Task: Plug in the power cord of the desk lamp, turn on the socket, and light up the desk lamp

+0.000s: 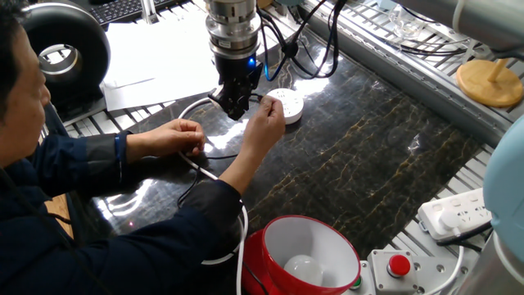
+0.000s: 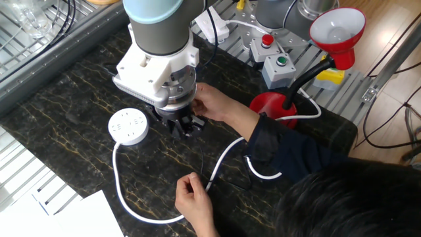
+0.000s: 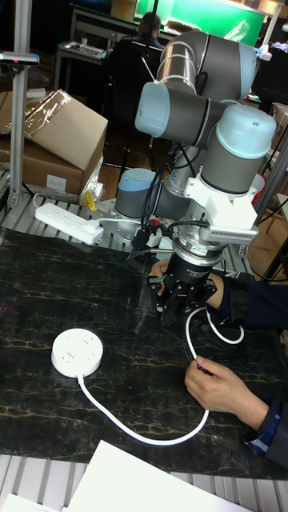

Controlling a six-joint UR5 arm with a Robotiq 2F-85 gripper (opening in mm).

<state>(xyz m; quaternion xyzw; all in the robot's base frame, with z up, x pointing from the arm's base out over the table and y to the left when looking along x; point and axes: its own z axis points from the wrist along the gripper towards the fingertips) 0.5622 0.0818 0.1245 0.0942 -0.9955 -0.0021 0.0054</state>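
My gripper (image 1: 233, 104) (image 2: 184, 126) (image 3: 182, 309) hangs well above the dark tabletop, next to the round white socket (image 1: 285, 102) (image 2: 128, 126) (image 3: 78, 354). Its fingers look shut on the small black plug of the power cord (image 2: 203, 161) (image 3: 190, 342). A person's hand (image 1: 266, 123) (image 2: 212, 105) still touches the plug at my fingertips. Their other hand (image 1: 180, 135) (image 2: 193, 195) (image 3: 220, 390) holds the thin black cable further along. The red desk lamp (image 1: 304, 252) (image 2: 337, 27) stands at the table's edge, unlit.
The socket's thick white cable (image 2: 131, 197) (image 3: 136, 432) loops across the table. A long white power strip (image 1: 457, 213) (image 3: 68, 220) and button boxes (image 2: 275, 62) sit on the rail. Paper sheets (image 1: 155, 57) lie beside the table. The person's arm (image 2: 289, 148) reaches in.
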